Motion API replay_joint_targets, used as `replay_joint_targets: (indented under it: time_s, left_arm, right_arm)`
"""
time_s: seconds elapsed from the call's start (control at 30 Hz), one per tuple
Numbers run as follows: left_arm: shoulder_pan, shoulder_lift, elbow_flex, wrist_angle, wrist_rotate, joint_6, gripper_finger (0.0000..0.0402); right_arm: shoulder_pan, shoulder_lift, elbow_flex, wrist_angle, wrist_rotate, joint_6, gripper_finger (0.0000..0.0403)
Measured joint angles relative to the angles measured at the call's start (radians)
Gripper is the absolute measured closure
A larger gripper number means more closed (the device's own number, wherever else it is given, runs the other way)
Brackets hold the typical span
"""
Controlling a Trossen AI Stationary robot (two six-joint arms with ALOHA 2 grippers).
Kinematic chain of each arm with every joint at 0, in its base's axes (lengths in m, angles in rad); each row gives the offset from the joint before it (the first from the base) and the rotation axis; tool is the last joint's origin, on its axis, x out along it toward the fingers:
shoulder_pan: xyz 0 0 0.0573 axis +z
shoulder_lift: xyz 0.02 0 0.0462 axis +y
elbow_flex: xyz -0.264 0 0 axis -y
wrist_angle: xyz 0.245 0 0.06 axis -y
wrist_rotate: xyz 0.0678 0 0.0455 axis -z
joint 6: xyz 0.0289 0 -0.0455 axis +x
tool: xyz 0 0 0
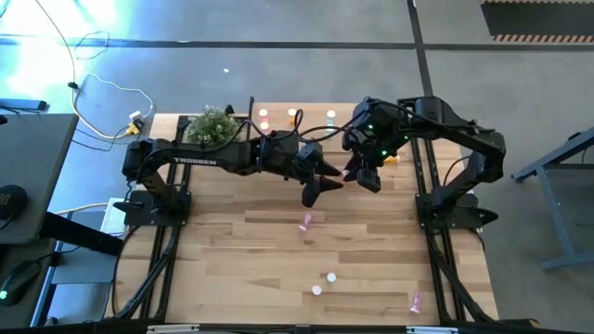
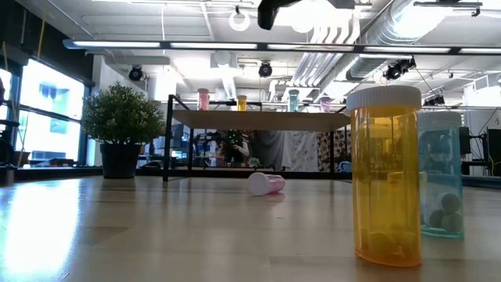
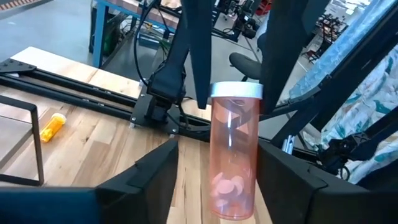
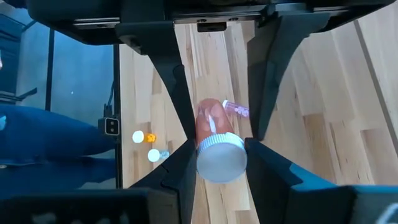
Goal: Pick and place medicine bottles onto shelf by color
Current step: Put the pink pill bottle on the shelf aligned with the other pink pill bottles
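Plastic, light and slick, the reddish bottle hangs capped in our right gripper; the left gripper straddles its body, jaws not visibly touching

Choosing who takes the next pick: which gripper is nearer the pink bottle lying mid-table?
Left. The left gripper hangs just beyond the lying pink bottle, almost over it; the right gripper is farther off, beyond it and toward the robot's right.
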Motion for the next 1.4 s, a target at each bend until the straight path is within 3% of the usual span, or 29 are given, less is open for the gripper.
replay_joint_targets:
  time_s: [0.47,1.0,1.2,1.4]
  left_arm:
    - [0.000,0.000,0.000,0.000,0.027,0.027,0.0297]
    - [0.000,-0.001,0.000,-0.001,0.025,0.028,0.0304]
    - [0.001,-0.001,0.000,-0.003,0.023,0.061,0.0304]
    - [0.004,-0.001,0.000,-0.003,0.022,0.064,0.0304]
  right_arm:
    - [0.000,0.000,0.000,-0.004,0.010,0.018,0.0294]
    - [0.000,0.000,0.000,-0.005,0.024,0.008,0.0292]
    - [-0.001,0.000,0.000,-0.005,0.090,0.009,0.0243]
    - [-0.034,-0.003,0.000,0.039,0.068,0.043,0.0196]
